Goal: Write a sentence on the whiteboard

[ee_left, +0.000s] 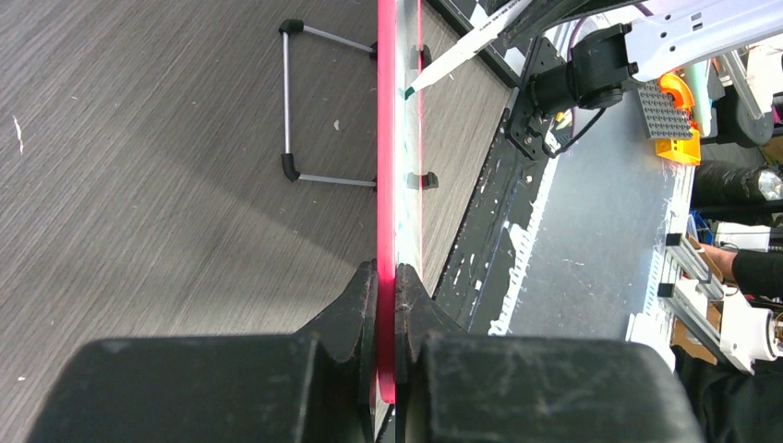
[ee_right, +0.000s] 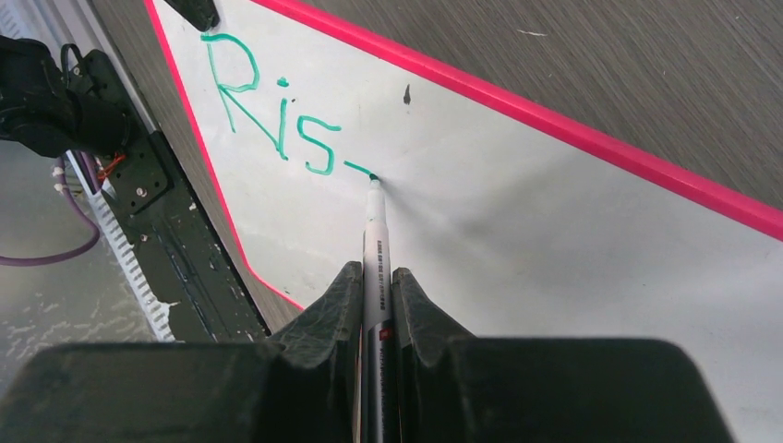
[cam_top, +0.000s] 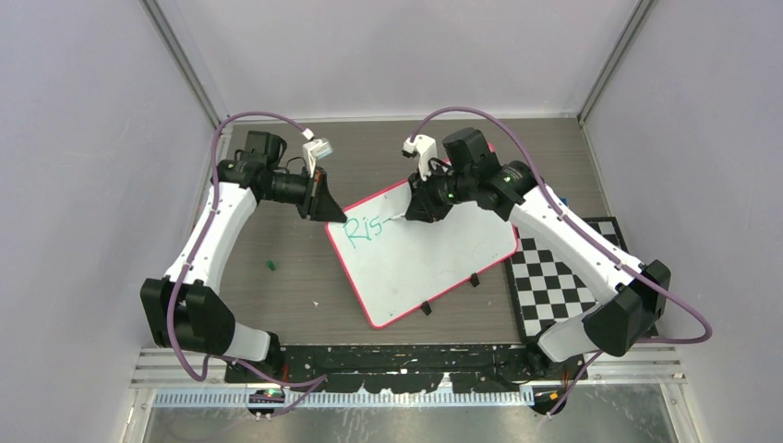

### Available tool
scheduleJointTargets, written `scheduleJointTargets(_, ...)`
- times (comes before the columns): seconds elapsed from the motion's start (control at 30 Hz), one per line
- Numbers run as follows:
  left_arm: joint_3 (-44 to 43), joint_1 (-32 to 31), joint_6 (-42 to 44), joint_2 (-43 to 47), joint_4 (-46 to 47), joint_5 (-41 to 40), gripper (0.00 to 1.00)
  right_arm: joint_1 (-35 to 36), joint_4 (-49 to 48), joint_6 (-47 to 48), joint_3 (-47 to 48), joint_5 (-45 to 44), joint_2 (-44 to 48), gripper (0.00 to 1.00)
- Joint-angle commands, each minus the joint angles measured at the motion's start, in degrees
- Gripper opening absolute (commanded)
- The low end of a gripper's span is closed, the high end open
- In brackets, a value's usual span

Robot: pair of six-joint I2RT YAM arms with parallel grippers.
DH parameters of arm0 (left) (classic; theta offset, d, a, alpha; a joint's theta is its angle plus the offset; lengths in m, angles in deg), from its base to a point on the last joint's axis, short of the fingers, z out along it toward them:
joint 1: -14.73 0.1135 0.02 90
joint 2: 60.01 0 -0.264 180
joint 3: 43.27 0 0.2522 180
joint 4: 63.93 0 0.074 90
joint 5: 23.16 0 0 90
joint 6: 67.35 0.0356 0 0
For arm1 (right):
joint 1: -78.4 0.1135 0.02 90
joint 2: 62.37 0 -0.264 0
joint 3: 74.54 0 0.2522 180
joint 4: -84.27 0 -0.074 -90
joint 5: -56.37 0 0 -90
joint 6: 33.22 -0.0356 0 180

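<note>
The whiteboard (cam_top: 434,254) lies tilted on the table, white with a pink-red rim. Teal letters "Ris" (cam_top: 362,231) and a short dash stand near its upper left corner; they also show in the right wrist view (ee_right: 277,120). My left gripper (cam_top: 325,208) is shut on the board's upper left corner, its jaws pinching the pink rim (ee_left: 386,185) edge-on. My right gripper (cam_top: 420,210) is shut on a white marker (ee_right: 376,249), whose green tip touches the board at the end of the dash. The marker also shows in the left wrist view (ee_left: 452,60).
A black-and-white checkerboard mat (cam_top: 563,281) lies right of the board, partly under my right arm. A small green marker cap (cam_top: 271,266) lies on the table to the left. Black clips (cam_top: 426,308) sit on the board's near edge. A wire stand (ee_left: 291,101) props the board.
</note>
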Motion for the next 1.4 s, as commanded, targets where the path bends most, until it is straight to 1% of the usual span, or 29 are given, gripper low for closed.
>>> scheduleJointTargets(0.0, 1.5, -1.8, 1.0, 0.2, -2.8, 1.4, 0.0, -1.0, -1.1, 2.2, 2.0, -2.7, 0.7, 0.0)
scheduleJointTargets(0.33, 1.4, -1.8, 1.0, 0.2, -2.8, 1.3, 0.0, -0.8, -1.5, 1.2, 5.9, -0.4, -1.8, 0.0)
scheduleJointTargets(0.77, 1.6, -1.8, 1.1, 0.3, -2.8, 1.2, 0.0, 1.9, -2.1, 0.9, 3.0, 0.6, -2.0, 0.0)
scheduleJointTargets(1.07, 1.9, -1.8, 1.1, 0.5, -2.7, 1.2, 0.0, 1.7, -2.0, 2.0, -1.8, -1.6, 0.6, 0.0)
scheduleJointTargets(1.37, 2.0, -1.8, 1.1, 0.6, -2.7, 1.1, 0.0, 0.0, -0.2, 2.6, -0.5, -2.8, 1.7, 0.0)
